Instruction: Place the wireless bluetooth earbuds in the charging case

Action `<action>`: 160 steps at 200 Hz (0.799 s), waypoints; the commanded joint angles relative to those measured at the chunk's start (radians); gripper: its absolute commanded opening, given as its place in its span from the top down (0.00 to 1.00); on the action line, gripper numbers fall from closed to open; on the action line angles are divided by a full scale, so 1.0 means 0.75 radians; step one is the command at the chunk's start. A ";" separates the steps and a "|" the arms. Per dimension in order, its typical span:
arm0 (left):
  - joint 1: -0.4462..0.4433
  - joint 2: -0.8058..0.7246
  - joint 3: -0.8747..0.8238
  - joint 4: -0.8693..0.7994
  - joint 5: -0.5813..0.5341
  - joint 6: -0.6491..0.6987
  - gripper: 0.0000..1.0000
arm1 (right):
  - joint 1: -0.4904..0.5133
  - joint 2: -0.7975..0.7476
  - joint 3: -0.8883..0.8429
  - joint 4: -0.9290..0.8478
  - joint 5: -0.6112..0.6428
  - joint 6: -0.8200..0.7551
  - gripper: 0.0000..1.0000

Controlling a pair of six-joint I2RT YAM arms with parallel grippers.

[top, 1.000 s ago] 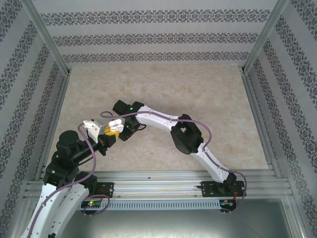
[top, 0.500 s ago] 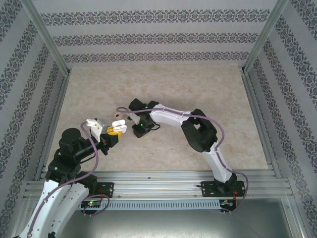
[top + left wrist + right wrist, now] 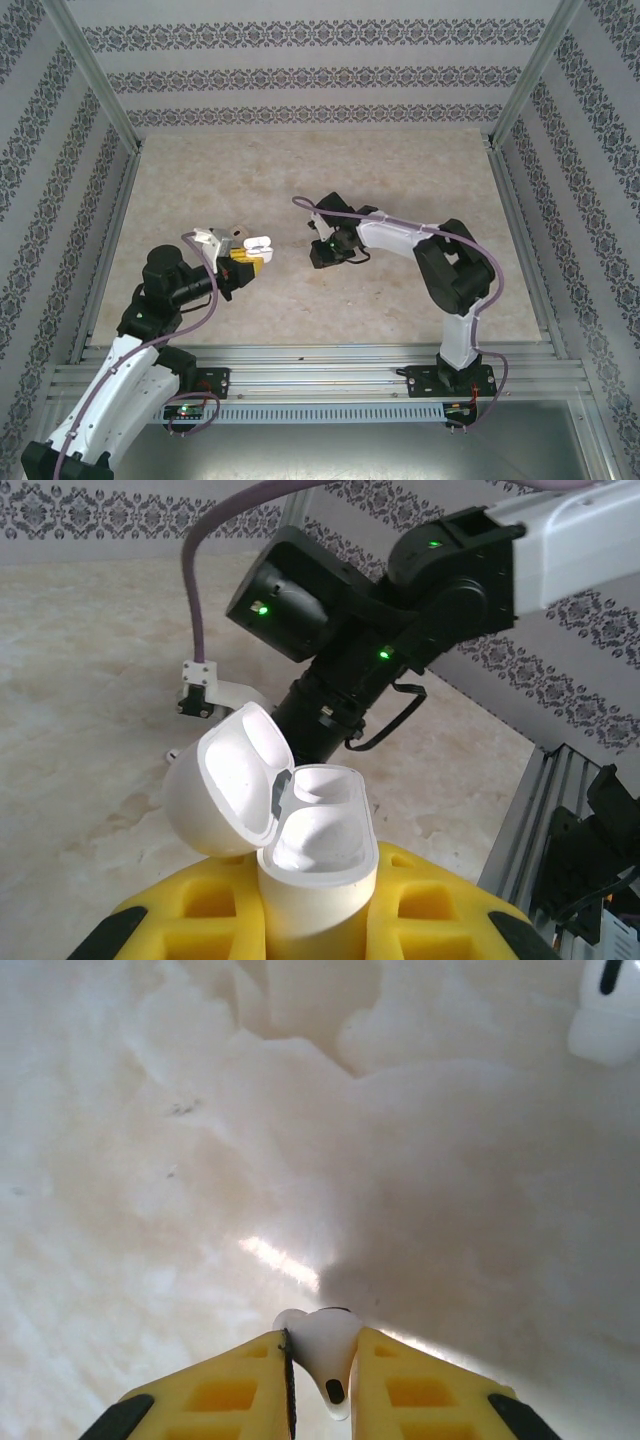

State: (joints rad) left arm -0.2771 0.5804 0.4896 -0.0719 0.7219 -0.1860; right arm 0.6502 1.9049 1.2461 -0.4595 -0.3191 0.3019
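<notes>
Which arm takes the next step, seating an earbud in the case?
Right: the right gripper pinches an earbud. The left gripper clamps the open charging case, so it can only present it.

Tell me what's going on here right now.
The left gripper is shut on the small glossy white charging case, held upright with its hinged lid open. The right gripper pinches one tiny white plastic earbud, apart from the case. Another white piece, likely the second earbud, lies on the beige marbled table.
</notes>
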 commanded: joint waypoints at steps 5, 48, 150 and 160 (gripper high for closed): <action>-0.017 0.004 -0.026 0.240 0.081 -0.044 1.00 | -0.004 -0.177 -0.079 0.189 -0.073 0.031 0.80; -0.020 0.024 -0.059 0.333 0.104 -0.048 1.00 | -0.006 -0.409 -0.182 0.329 -0.089 0.061 0.80; -0.020 0.071 -0.099 0.583 0.221 -0.107 1.00 | 0.194 -0.952 -0.309 0.561 -0.065 -0.028 0.79; -0.019 0.073 -0.107 0.612 0.231 -0.112 1.00 | 0.217 -0.964 -0.291 0.564 -0.079 -0.043 0.79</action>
State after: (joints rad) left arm -0.2817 0.6342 0.4294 0.2596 0.8413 -0.2481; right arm 0.7757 1.2087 1.0069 -0.0826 -0.3721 0.3195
